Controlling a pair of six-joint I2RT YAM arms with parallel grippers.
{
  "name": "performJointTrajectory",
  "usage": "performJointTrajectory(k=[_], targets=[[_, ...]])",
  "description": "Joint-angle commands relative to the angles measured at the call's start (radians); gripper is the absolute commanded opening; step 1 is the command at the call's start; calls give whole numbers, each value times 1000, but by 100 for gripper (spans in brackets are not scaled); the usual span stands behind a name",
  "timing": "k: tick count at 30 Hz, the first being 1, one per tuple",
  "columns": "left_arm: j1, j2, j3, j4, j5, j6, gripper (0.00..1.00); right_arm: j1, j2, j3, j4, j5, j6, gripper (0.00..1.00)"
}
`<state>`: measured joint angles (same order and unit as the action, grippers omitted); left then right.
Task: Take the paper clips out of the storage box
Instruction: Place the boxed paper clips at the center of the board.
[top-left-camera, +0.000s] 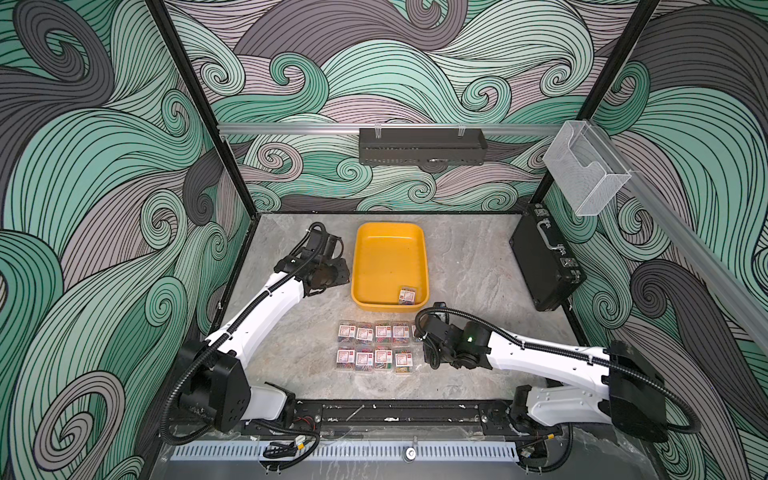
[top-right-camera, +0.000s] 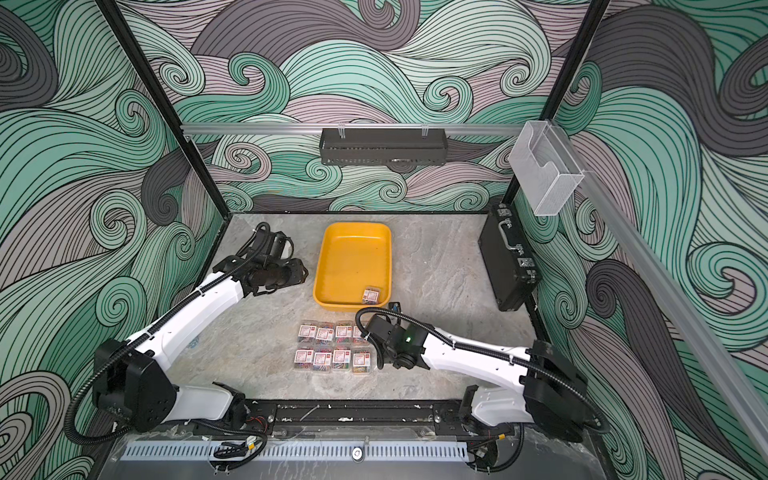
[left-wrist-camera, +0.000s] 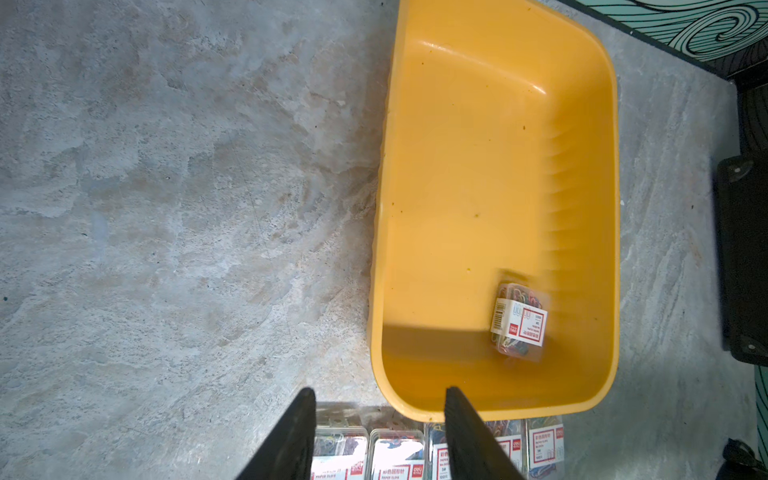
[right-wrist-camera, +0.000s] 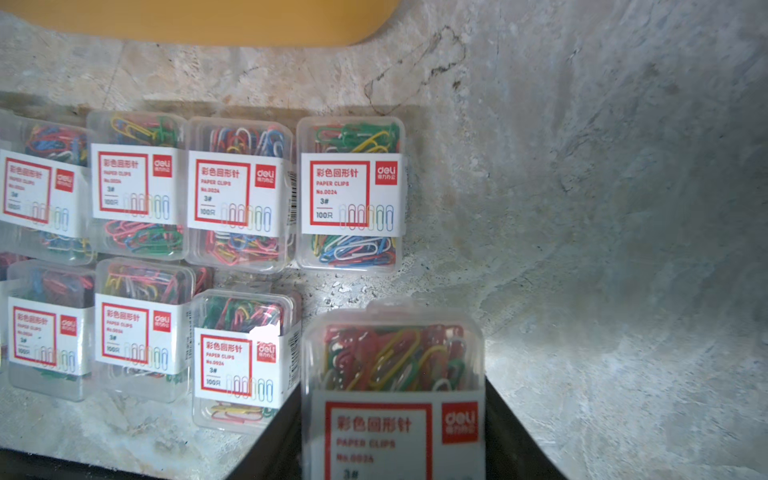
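Over the rows (top-left-camera: 374, 345): my right gripper (right-wrist-camera: 392, 384) pinches a paper-clip box (right-wrist-camera: 395, 357), placing it.
Storage box (top-left-camera: 388, 225): last paper-clip box (top-left-camera: 407, 295) sits in a near corner.
Left gripper (left-wrist-camera: 380, 390): spread, empty.
Next: lower level, then release.

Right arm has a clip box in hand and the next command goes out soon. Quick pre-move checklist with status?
1. Grip: the right gripper is shut on the held box, which sits square between the jaws: ok.
2. Held box down on the table before release: cannot tell.
3. Free spot beside the unloaded boxes: ok, bare table alongside the rows.
4. Storage box emptied: not ok. One last box lies in its near corner, on the right arm's side.
5. Left gripper free to fetch it: ok. It is open, empty and outside the storage box.
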<state>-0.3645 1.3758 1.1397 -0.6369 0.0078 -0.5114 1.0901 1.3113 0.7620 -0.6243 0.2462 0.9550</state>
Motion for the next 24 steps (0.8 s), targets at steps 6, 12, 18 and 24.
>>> performJointTrajectory(k=[6, 12, 18, 24], targets=[[-4, 17, 19, -36, -5, 12, 49, 6, 110, -16, 151, -73, 48, 54], [-5, 7, 25, -48, -8, 17, 49, 7, 143, -29, 177, -95, 53, 54], [-7, 6, 24, -47, -9, 14, 49, 8, 135, -35, 156, -90, 53, 64], [-7, 11, 28, -47, -4, 13, 49, 7, 107, -38, 135, -75, 60, 67]])
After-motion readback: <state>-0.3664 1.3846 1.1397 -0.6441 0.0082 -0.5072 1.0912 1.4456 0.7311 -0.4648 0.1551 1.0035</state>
